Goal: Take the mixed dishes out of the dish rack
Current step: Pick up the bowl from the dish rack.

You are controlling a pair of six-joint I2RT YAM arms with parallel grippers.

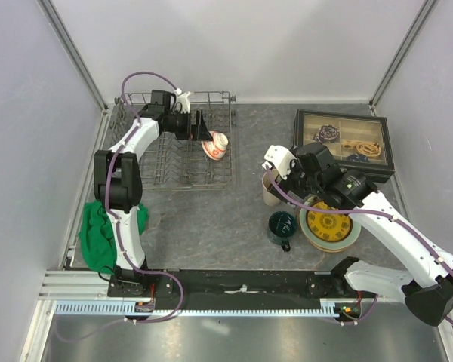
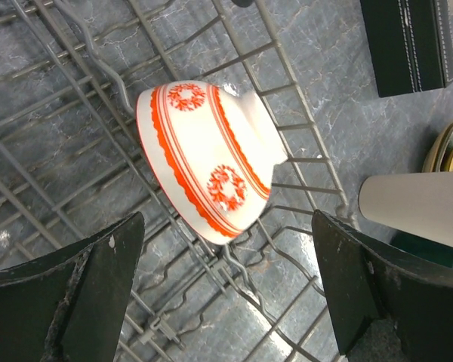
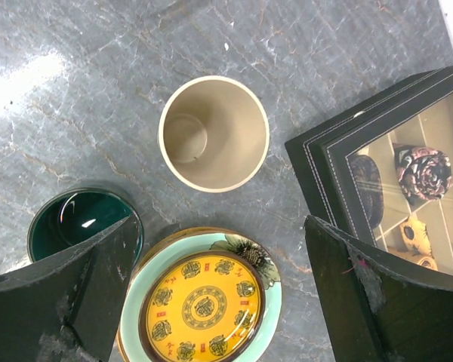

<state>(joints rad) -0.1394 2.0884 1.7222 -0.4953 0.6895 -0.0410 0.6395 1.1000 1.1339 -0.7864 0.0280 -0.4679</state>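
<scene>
The grey wire dish rack (image 1: 162,162) stands at the back left and holds only the small red-and-white bowl (image 1: 215,145), tipped on its side. My left gripper (image 1: 199,127) hovers open just above the bowl (image 2: 208,158), its jaws wide apart and touching nothing. The yellow-gold dish (image 1: 330,224) lies on the pale green plate (image 1: 353,234). A cream rim shows under that plate, its pattern hidden. The beige cup (image 1: 270,190) and dark green mug (image 1: 281,225) stand beside the stack. My right gripper (image 1: 296,183) is open and empty above the cup (image 3: 214,133), the mug (image 3: 75,226) and the dish (image 3: 205,309).
The dark-framed box of trinkets (image 1: 343,141) sits at the back right, close to my right gripper, and shows in the right wrist view (image 3: 392,173). A green cloth (image 1: 102,234) lies at the left edge beside the left arm's base. Walls enclose the table.
</scene>
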